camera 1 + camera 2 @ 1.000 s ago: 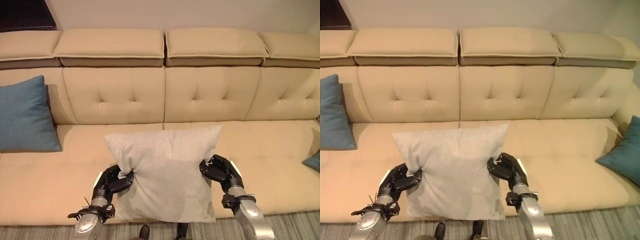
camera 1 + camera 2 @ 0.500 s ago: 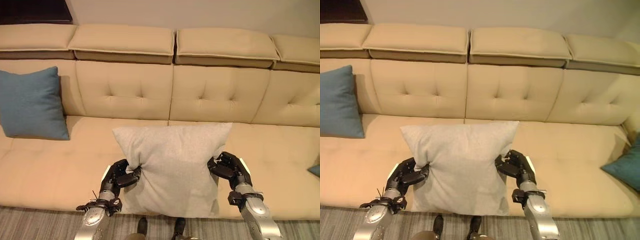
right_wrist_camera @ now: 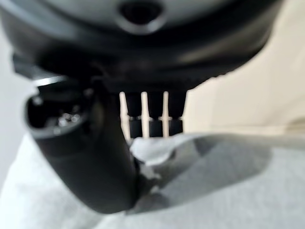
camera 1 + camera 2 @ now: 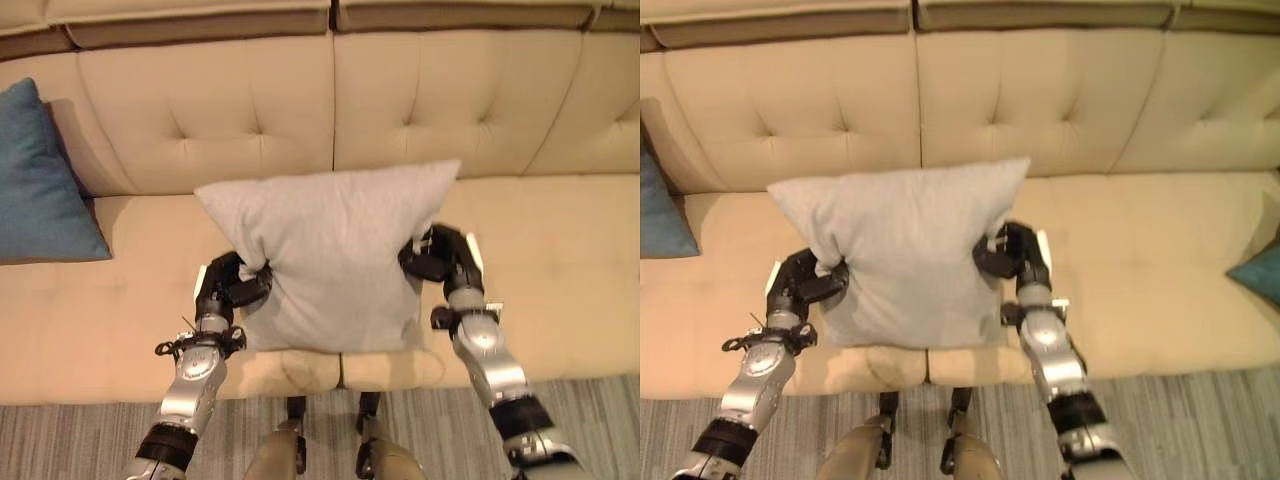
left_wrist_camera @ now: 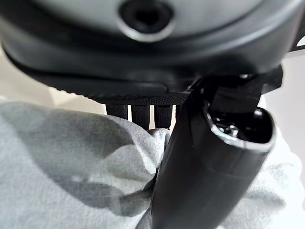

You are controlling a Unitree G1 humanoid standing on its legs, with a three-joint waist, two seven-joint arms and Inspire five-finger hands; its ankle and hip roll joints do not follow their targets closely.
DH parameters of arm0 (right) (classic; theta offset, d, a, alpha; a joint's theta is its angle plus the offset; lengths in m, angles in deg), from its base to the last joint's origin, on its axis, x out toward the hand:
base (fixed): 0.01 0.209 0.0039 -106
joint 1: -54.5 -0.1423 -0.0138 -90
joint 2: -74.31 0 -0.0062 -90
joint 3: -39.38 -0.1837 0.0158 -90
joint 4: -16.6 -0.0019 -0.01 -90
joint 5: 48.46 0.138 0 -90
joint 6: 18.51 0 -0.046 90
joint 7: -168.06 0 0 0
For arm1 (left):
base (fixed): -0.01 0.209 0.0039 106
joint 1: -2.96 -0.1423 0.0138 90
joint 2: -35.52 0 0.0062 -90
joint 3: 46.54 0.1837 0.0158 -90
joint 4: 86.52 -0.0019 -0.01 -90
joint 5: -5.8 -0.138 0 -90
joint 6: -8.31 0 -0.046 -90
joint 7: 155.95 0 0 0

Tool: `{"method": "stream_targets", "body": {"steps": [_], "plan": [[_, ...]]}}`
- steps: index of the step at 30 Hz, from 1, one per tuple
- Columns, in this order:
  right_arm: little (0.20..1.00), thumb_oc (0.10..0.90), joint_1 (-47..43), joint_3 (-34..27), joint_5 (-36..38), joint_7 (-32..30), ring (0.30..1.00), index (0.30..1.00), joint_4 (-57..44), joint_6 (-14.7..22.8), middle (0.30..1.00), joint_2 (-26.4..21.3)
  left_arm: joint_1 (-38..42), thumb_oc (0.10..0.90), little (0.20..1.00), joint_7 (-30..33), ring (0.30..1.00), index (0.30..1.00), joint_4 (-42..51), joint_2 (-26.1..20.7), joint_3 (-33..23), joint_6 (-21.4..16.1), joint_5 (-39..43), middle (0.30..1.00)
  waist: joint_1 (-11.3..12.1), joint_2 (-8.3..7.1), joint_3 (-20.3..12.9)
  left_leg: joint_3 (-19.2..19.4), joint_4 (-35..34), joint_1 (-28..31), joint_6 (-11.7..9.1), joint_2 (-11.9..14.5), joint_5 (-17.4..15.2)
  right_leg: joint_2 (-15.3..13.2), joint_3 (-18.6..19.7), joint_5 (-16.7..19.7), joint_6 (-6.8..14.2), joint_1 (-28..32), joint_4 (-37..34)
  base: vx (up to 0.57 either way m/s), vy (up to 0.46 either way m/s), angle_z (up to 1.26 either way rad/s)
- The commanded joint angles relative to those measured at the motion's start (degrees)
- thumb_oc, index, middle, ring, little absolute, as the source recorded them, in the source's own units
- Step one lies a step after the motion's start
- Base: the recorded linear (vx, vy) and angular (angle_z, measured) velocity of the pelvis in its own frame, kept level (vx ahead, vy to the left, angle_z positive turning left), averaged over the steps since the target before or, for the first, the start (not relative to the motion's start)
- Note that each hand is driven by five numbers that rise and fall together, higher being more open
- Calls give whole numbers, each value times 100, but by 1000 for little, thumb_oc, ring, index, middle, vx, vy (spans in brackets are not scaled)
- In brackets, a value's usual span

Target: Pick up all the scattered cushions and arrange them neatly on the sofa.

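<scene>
Cushions: one grey (image 4: 335, 255), two blue (image 4: 35, 185) | left hand (image 4: 228, 285), right hand (image 4: 440, 255) both clutching grey | sofa (image 4: 560, 240)

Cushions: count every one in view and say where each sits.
3. A grey cushion is held over the seat by the left hand and right hand. One blue cushion leans at the sofa's left end, another at its right. More may be hidden.

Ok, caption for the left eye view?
Both hands, left hand and right hand, pinch a grey cushion over the beige sofa.

light: warm, even, indoor | shadows: soft beside blue cushion (image 4: 40, 190) | wrist views: close parts out of focus
</scene>
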Motion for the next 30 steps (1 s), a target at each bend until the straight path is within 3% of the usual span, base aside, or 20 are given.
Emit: {"method": "stream_targets", "body": {"steps": [1, 2, 4, 8, 17, 18, 19, 20, 21, 30], "plan": [[300, 400, -910, 505, -437, -290, 300, 300, -717, 1035, 300, 136, 1234, 400, 300, 309, 300, 300, 862, -129, 666, -1102, -415, 300, 87, -38, -344, -193, -41, 118, -197, 125, -361, -141, -90, -1066, 457, 273, 834, -56, 40, -4], [300, 400, -1564, 617, -511, -523, 300, 300, -437, 1038, 300, 65, 1946, 400, 300, 613, 300, 300, 573, -196, 841, -1148, -576, 300, 81, -2, -278, -237, -201, 44, -216, 106, -241, -155, -75, -1034, 469, 115, 836, -36, 32, 1], [300, 400, -1827, 658, -553, -633, 300, 300, -337, 1043, 300, 42, 2245, 400, 300, 737, 300, 300, 431, -232, 897, -1166, -642, 300, 84, 17, -250, -244, -290, 20, -230, 105, -187, -165, -80, -1029, 476, 65, 828, -29, 27, 4], [300, 400, -3080, 942, -849, -1197, 300, 300, 264, 1028, 300, -143, 3682, 400, 300, 1301, 300, 300, -216, -342, 1216, -1216, -889, 300, 43, 91, -148, -274, -630, -79, -328, 77, 49, -166, -35, -927, 523, -202, 789, 0, 0, 0], [300, 400, -4478, 1273, -1201, -2153, 300, 300, 1113, 952, 300, -356, 5215, 400, 300, 1951, 300, 300, -1013, -158, 1587, -1226, -1065, 300, 29, 146, -166, -380, -924, -446, -449, 62, 305, -74, 30, -740, 600, -621, 578, 3, 1, 2], [338, 425, -4664, 1343, -1157, -2205, 338, 338, 1290, 903, 338, -407, 5326, 400, 300, 1979, 300, 300, -1118, -81, 1584, -1243, -975, 300, 43, 156, -179, -414, -947, -541, -461, 46, 328, -61, 26, -709, 610, -724, 534, -5, -17, -54], [516, 544, -4734, 1353, -1105, -2226, 516, 516, 1367, 909, 516, -431, 5363, 499, 448, 1978, 448, 448, -1173, -57, 1583, -1259, -921, 448, 49, 162, -176, -430, -947, -591, -476, 33, 348, -50, 27, -705, 608, -758, 513, -10, -8, -49], [578, 585, -4742, 1356, -1101, -2225, 578, 578, 1375, 913, 578, -433, 5370, 551, 526, 1976, 526, 526, -1179, -56, 1583, -1262, -918, 526, 49, 164, -178, -431, -947, -597, -476, 33, 349, -50, 25, -704, 608, -764, 512, -2, -7, -17], [900, 800, -4796, 1387, -1028, -2221, 900, 900, 1450, 886, 900, -445, 5369, 800, 900, 1966, 900, 900, -1220, -17, 1563, -1262, -865, 900, 60, 165, -171, -443, -947, -639, -482, 27, 350, -47, 23, -706, 603, -795, 500, -13, -12, -10], [900, 800, -4517, 1421, -729, -1901, 900, 900, 1672, 788, 900, -771, 4667, 800, 900, 1645, 900, 900, -1217, -14, 1368, -1150, -650, 900, 106, 159, -87, -542, -947, -774, -528, -7, 414, -19, -67, -750, 563, -958, 554, -16, -20, 8]]}}
